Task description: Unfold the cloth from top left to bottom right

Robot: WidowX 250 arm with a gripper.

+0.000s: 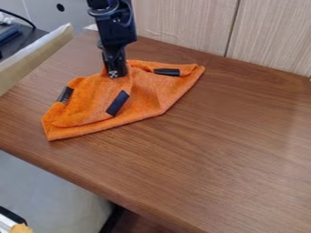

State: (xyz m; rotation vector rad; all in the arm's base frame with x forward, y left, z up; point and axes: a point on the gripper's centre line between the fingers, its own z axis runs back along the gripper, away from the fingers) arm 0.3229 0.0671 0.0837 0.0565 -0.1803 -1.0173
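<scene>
The orange cloth (pixel 142 98) lies partly folded and rumpled on the left half of the wooden table, with several dark patches on it. One corner points toward the lower left, another toward the upper right. The black gripper (pixel 115 75) hangs down at the cloth's upper left part, its tip at the fabric, where the cloth rises in folds. Whether fabric is held between its tips cannot be made out.
The brown wooden table (pixel 237 136) extends right and toward the front, where its edge drops off. Pale wood panels (pixel 182 22) stand behind it. A beige board (pixel 30 59) runs along the left edge, with dark equipment (pixel 21 38) beyond.
</scene>
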